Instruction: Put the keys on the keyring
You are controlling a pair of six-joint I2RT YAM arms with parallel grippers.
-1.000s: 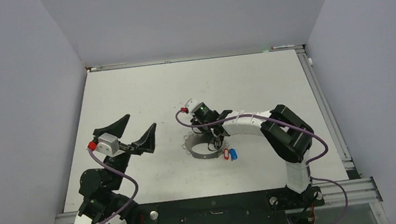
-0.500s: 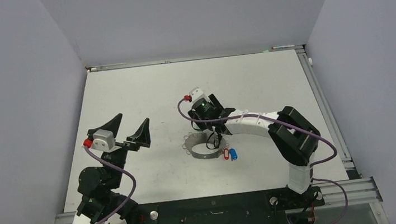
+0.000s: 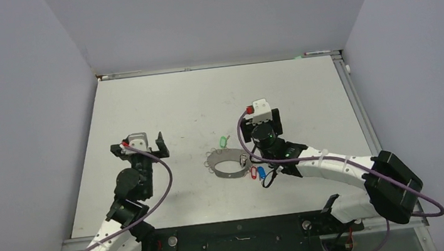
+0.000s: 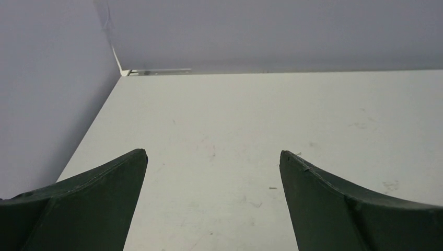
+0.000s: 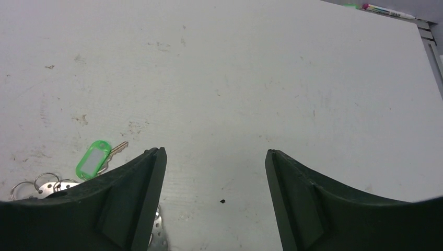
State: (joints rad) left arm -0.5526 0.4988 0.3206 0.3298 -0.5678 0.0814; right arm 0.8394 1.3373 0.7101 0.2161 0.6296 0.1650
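Note:
The keyring (image 3: 226,165), a grey metal loop with small rings along it, lies mid-table. A green key (image 3: 223,142) rests just beyond its far edge. A red key (image 3: 253,172) and a blue key (image 3: 261,172) lie at its near right rim; whether they hang on it I cannot tell. My right gripper (image 3: 267,120) hovers right of the loop, open and empty. In the right wrist view, that gripper (image 5: 214,150) frames bare table, with the green key (image 5: 94,158) and part of the keyring (image 5: 156,230) by its left finger. My left gripper (image 3: 140,149) stands open and empty far left of the loop, over bare table (image 4: 211,152).
Grey walls close in the white table (image 3: 173,106) on three sides. A metal rail (image 3: 364,122) runs along the right edge. The right forearm (image 3: 325,164) reaches in low from the near right, just behind the red and blue keys.
The right gripper opened and drew back rightwards off the keyring, uncovering the green key beyond the loop. The left gripper turned and sank toward the table, staying open.

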